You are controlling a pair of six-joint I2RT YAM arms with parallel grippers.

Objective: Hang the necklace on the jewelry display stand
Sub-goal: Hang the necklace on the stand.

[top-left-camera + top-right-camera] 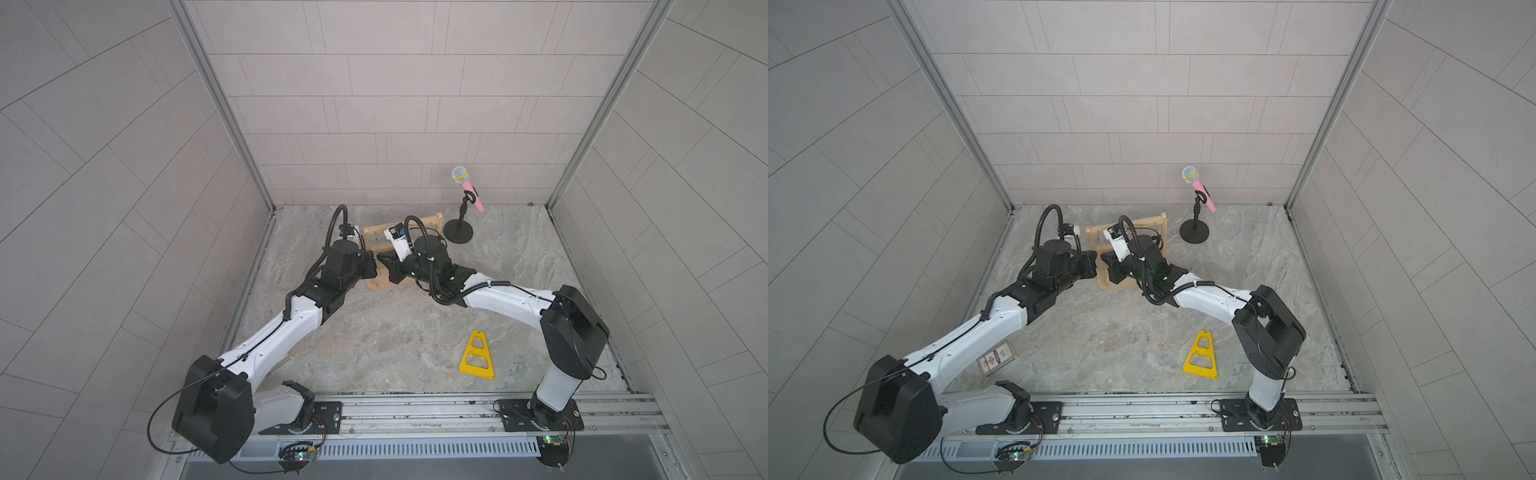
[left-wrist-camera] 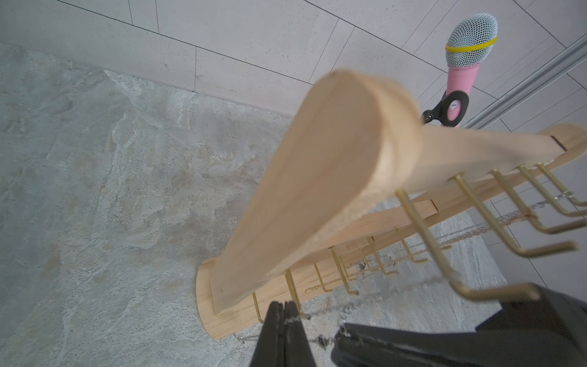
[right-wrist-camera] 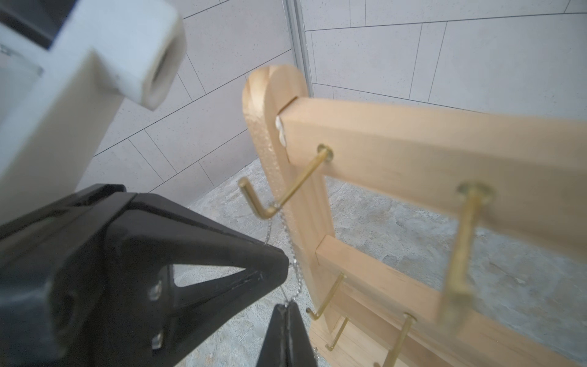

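Both grippers, left gripper [image 2: 281, 317] and right gripper [image 3: 287, 317], are pressed shut, each pinching the necklace [image 3: 293, 260] just beside the jewelry display stand [image 2: 317, 178].
Marbled grey stone table [image 1: 395, 332]; stand upright toward its rear, pale smooth wood, round-topped posts, flat bars, L-shaped brass hooks [image 3: 295, 184]. Fine silver chain runs from the end hook of the top bar to both grippers, visible only in wrist views. A top view alone shows a printed card [image 1: 996, 358] beside the left arm [image 1: 976, 332].
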